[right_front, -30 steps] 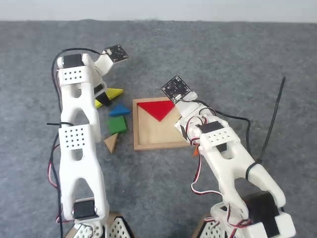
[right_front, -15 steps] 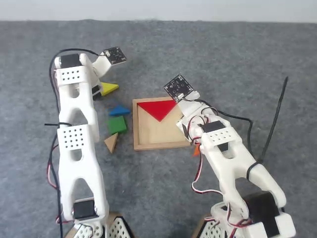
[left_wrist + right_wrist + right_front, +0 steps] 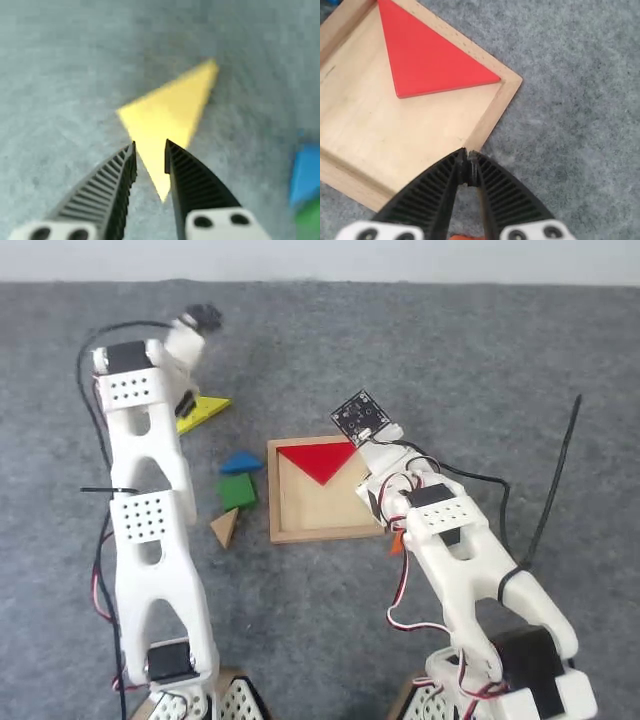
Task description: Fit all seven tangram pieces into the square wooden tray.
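On the far left of the grey mat [image 3: 500,360], the left gripper [image 3: 150,146] has its fingers part shut above the yellow triangle [image 3: 205,412], well apart from the tray. Nearer and to the right, a blue piece [image 3: 240,462], a green square [image 3: 237,491] and a small tan triangle [image 3: 225,528] lie loose in a line just left of the tray. The square wooden tray [image 3: 290,532] holds one piece, a large red triangle [image 3: 320,460] set against its far edge. At the tray's right rim, the right gripper [image 3: 468,159] is empty, with its fingers pressed together. The task looks barely begun, with one piece seated and six left to fit.
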{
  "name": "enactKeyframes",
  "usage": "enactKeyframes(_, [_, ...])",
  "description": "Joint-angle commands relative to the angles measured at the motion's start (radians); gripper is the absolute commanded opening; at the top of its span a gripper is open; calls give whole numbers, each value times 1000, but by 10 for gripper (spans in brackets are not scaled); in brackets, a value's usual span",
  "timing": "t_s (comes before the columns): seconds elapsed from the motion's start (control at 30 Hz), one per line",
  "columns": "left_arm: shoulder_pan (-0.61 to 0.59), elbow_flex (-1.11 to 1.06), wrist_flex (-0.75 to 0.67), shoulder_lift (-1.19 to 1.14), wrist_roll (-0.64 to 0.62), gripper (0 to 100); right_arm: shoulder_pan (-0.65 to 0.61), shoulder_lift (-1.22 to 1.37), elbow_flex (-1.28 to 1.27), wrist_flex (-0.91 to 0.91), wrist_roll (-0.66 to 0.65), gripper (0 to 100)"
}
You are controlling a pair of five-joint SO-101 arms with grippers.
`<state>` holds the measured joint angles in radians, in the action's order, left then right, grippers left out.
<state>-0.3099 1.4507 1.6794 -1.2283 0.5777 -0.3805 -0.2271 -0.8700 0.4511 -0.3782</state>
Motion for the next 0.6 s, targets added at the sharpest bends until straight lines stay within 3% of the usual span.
enactKeyframes(0.0, [-5, 28, -183, 77, -359, 86, 15, -56, 6, -21, -18, 10])
enactKeyframes(0.13, [-26, -19, -459, -11, -681, 87, 15, -56, 6, -21, -18, 10])
enactKeyframes(0.23, [-23, -31, -623, -106, -764, 87, 15, -56, 6, -21, -18, 10])
enactKeyframes(0.37, [-12, -28, -586, -169, -749, 118, 15, -56, 6, -21, -18, 10])
enactKeyframes(0.57, [-11, -31, -396, -124, -583, 114, 15, -56, 6, -21, -18, 10])
